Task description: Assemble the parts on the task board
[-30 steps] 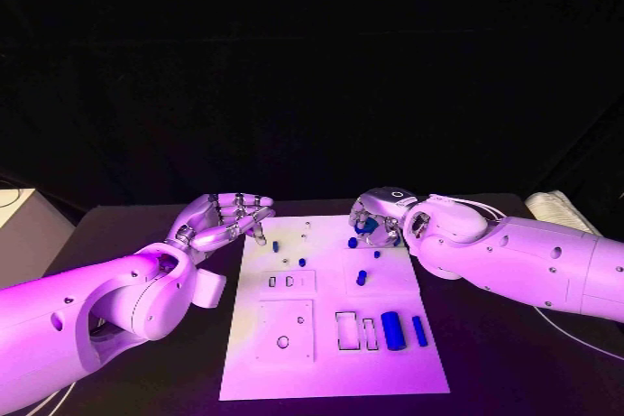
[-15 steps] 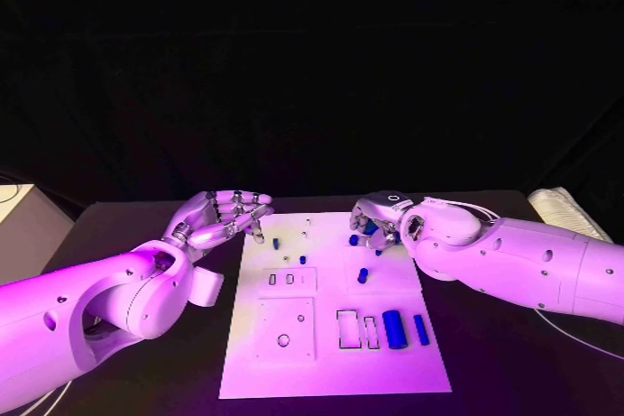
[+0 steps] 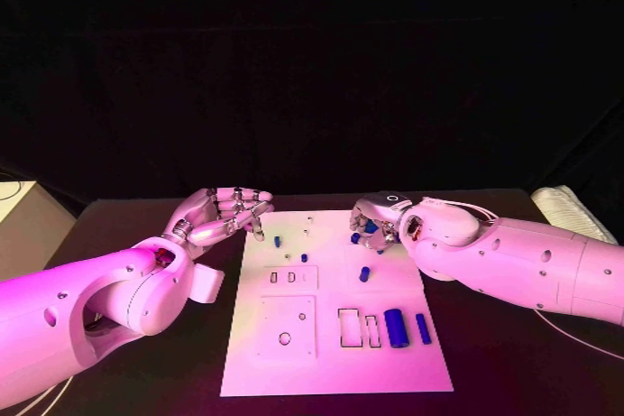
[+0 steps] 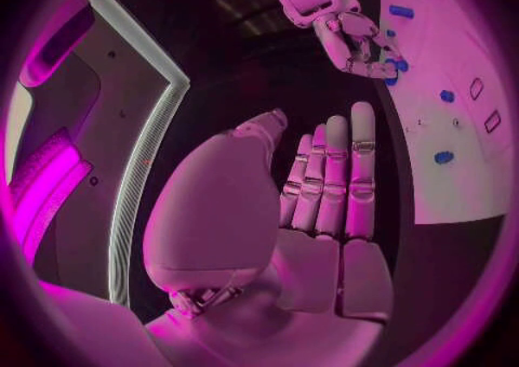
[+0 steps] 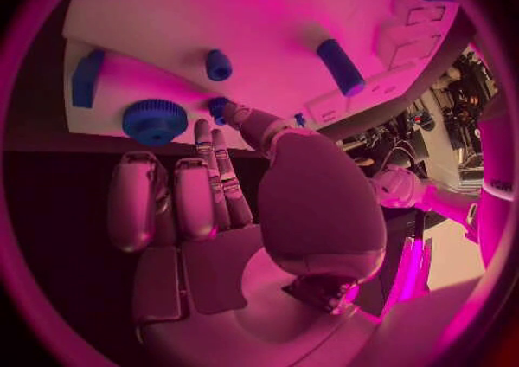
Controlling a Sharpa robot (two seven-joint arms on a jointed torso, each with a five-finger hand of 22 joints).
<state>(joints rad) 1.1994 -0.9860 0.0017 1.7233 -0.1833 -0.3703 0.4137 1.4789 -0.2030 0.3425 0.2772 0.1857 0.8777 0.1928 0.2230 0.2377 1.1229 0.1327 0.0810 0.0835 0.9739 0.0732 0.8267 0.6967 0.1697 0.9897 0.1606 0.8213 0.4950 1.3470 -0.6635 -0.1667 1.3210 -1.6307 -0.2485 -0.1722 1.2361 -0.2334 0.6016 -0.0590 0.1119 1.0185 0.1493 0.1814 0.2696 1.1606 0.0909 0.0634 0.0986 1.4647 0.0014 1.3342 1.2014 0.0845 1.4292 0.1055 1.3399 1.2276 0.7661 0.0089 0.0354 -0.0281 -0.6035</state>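
The white task board [image 3: 332, 362] lies in the middle of the black table. On it sit small blue parts [image 3: 277, 241] [image 3: 305, 257] [image 3: 364, 273] and two blue cylinders [image 3: 395, 328] [image 3: 423, 328] beside empty slots [image 3: 351, 328]. My right hand [image 3: 377, 219] hovers over the board's far right corner with its fingers curled down. In the right wrist view a blue gear [image 5: 155, 120], a short peg [image 5: 219, 64] and a longer peg [image 5: 342, 67] lie just beyond the fingertips [image 5: 203, 138]. The thumb tip is at a small blue piece [image 5: 220, 106]. My left hand [image 3: 221, 216] hangs just left of the board's far left corner, fingers straight and empty.
A pale bundle [image 3: 565, 208] lies at the table's far right edge. A grey box [image 3: 20, 222] stands off the table's left side. Two small rectangular recesses [image 3: 282, 277] and a square plate with holes [image 3: 286, 326] mark the board's left half.
My right hand has sunk slightly toward the blue parts at the board's far right corner. The left hand has kept its place and pose. The whole picture has shifted a little.
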